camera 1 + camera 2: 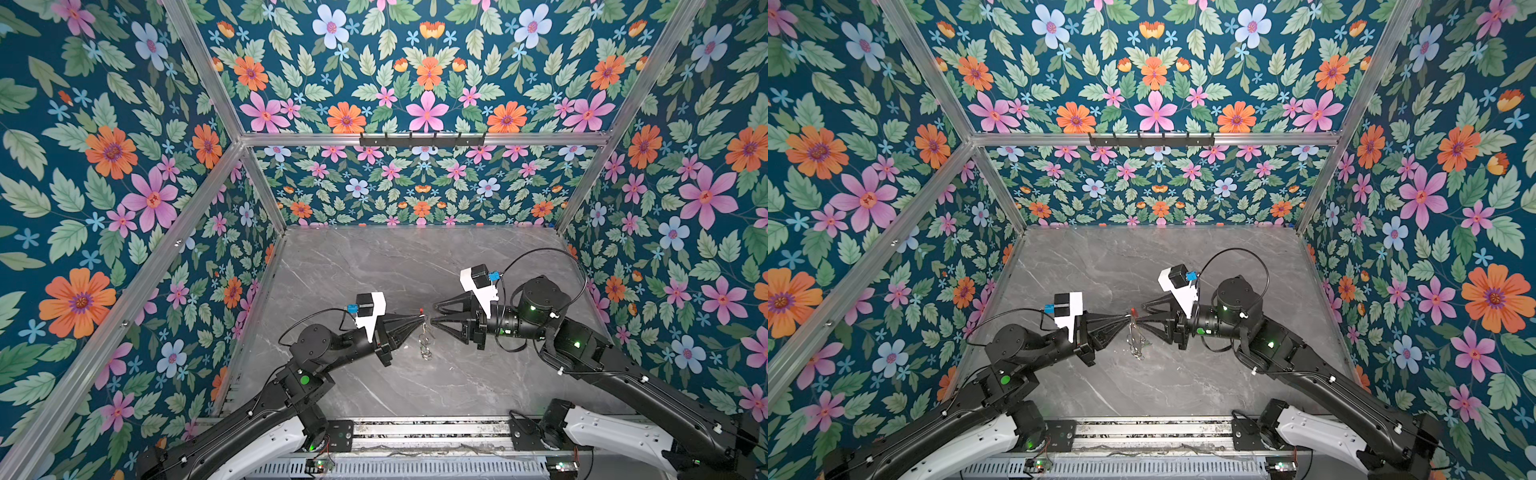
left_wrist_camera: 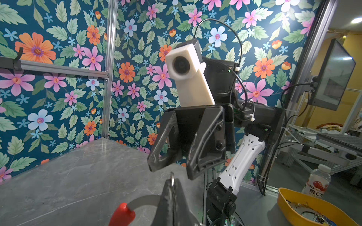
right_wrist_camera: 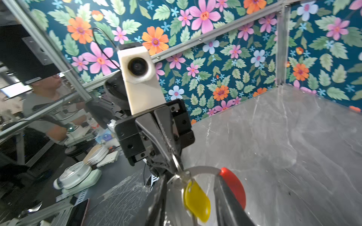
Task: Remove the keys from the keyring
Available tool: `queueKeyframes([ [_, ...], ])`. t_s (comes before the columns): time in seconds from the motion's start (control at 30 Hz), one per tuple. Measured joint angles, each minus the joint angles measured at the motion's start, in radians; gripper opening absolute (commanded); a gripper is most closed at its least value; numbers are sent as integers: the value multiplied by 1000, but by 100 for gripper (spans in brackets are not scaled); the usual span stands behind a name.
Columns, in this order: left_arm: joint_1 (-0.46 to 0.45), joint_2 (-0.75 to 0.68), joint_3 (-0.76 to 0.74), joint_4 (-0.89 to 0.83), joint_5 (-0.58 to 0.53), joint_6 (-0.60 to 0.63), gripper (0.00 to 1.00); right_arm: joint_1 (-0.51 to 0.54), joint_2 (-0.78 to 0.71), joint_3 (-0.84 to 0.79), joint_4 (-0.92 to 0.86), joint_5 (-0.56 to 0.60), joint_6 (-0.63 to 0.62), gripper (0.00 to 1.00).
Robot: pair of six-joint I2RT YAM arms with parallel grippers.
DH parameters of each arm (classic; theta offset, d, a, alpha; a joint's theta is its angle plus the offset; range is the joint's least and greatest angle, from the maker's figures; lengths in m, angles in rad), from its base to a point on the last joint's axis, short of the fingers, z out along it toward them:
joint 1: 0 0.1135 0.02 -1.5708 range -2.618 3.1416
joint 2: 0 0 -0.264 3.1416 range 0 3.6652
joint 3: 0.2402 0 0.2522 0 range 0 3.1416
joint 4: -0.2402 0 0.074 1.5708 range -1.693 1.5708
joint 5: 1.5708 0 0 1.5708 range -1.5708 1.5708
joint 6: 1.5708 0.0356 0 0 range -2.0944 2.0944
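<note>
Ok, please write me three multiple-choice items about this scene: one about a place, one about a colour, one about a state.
1. Where is the keyring? A. in a box B. hanging from the left gripper C. around a cup
2. What colour is its curved segment? A. blue B. green C. red
3. How is the right gripper? A. open B. shut C. out of view
Key: 1 B, the shut left gripper pinches its rim; 2 C, red shows in both wrist views; 3 A, its fingers stand apart in the left wrist view.
</note>
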Motion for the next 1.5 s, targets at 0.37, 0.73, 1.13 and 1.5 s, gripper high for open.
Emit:
queueKeyframes([
  [0.37,0,16,-28,112,17,-31,0,-2,41,11,58,-116,46,17],
  [0.73,-1,25,-31,148,19,-56,0,-5,40,12,61,-114,50,0],
  [1.13,1,-47,-29,80,-39,-77,42,-3,19,80,-99,-87,8,0],
  [1.5,1,-43,27,-68,9,-52,41,-4,24,129,-259,-53,-58,0],
])
